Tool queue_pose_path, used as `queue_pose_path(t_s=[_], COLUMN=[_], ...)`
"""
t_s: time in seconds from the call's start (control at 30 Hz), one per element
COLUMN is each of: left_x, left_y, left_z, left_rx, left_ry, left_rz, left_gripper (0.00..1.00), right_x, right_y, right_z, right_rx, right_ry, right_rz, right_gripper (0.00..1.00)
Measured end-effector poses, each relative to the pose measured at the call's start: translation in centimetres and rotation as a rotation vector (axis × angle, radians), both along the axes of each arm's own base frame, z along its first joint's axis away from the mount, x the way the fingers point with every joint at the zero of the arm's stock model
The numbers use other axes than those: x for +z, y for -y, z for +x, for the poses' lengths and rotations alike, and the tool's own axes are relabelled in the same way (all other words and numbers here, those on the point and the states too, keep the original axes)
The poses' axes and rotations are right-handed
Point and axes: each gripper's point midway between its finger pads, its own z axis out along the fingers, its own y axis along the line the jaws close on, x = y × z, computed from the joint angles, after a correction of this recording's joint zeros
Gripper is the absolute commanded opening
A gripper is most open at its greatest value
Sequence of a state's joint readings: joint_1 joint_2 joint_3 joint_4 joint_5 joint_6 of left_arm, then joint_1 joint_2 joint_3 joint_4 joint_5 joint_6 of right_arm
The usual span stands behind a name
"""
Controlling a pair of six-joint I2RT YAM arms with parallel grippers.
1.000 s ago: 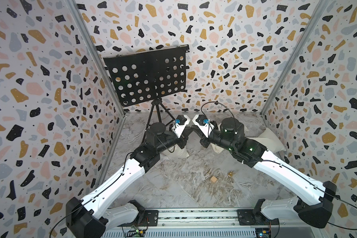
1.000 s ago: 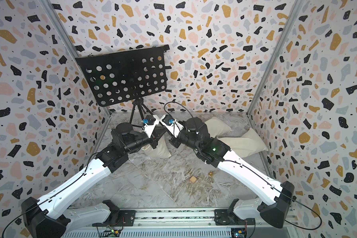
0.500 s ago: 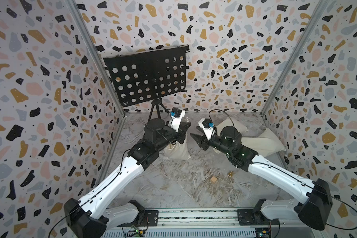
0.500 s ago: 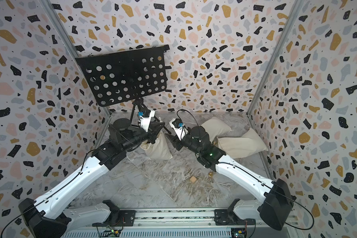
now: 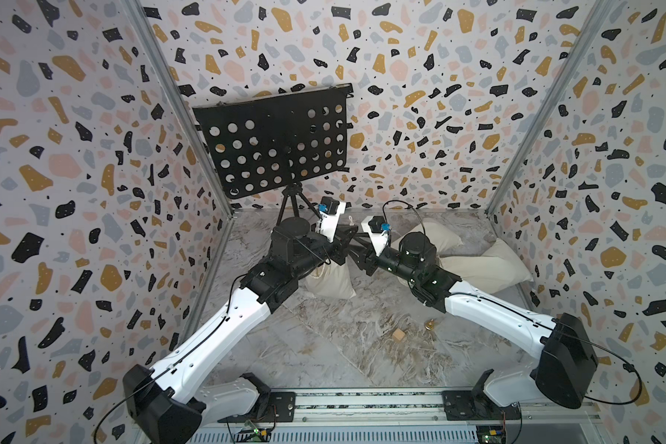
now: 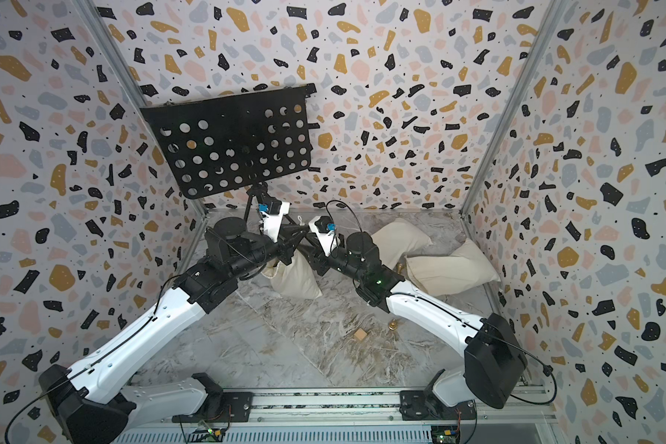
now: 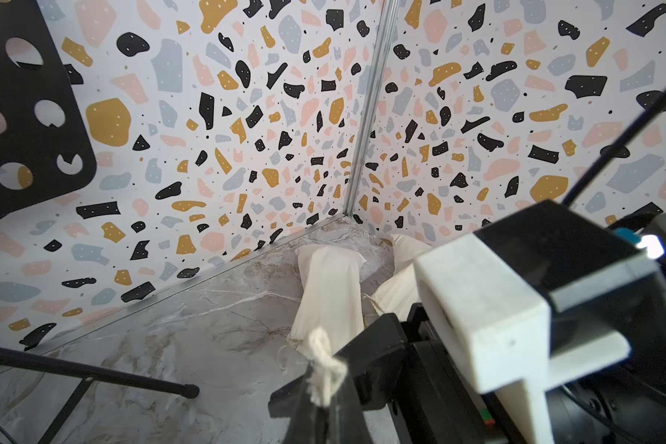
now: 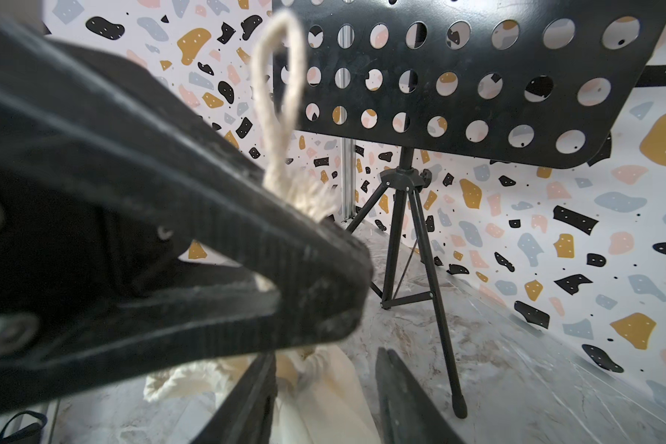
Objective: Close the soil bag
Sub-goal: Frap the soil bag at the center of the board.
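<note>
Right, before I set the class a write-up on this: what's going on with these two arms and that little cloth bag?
The left claw is shut on the knotted drawstring of the cream soil bag, holding it up above the bag near the music stand. The right claw stands open at the bag's gathered neck, gripping nothing. The neck looks partly cinched, so closing seems under way, not finished.

Black perforated music stand (image 5: 273,146), cream sack (image 5: 439,236), second sack (image 5: 489,269) beside it, wooden cube (image 5: 398,335) near brass piece (image 5: 430,325)
</note>
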State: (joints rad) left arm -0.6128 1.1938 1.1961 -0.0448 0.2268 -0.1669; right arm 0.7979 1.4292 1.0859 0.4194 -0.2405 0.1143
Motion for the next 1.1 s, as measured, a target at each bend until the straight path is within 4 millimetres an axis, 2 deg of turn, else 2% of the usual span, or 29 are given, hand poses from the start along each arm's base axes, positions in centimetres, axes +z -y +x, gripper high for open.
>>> queue_pose_path(t_s=[0.17, 0.4, 0.57, 0.67, 0.83, 0.97, 1.07, 1.1], left_x=[0.1, 0.3, 0.4, 0.5, 0.5, 0.5, 0.5, 0.6], left_y=[0.0, -0.1, -0.3, -0.5, -0.5, -0.4, -0.4, -0.4], left_z=[0.0, -0.1, 0.1, 0.1, 0.1, 0.1, 0.0, 0.0], left_rx=[0.000, 0.004, 0.021, 0.027, 0.027, 0.025, 0.023, 0.022], left_ry=[-0.004, -0.010, -0.006, -0.006, -0.008, -0.009, -0.012, -0.012], left_rz=[-0.005, -0.005, 0.002, 0.003, 0.004, 0.003, 0.000, -0.002], left_gripper=[0.00, 0.00, 0.00, 0.00, 0.00, 0.00, 0.00, 0.00], right_x=[0.9, 1.1, 0.6, 1.4, 2.6, 1.8, 1.1, 0.9], right_y=[0.1, 0.2, 2.4, 3.6, 3.3, 1.6, 0.3, 0.0], right_z=[-0.4, -0.4, -0.6, -1.5, -2.3, -1.8, -1.1, -0.9], right_rx=[0.014, 0.015, -0.073, -0.082, -0.032, 0.013, 0.037, 0.042], right_ry=[0.010, -0.004, 0.020, 0.052, 0.082, 0.055, 0.034, 0.027], right_rz=[0.022, 0.037, -0.026, -0.040, -0.011, -0.010, -0.009, -0.010], right_gripper=[0.55, 0.57, 0.61, 0.66, 0.68, 0.62, 0.49, 0.41])
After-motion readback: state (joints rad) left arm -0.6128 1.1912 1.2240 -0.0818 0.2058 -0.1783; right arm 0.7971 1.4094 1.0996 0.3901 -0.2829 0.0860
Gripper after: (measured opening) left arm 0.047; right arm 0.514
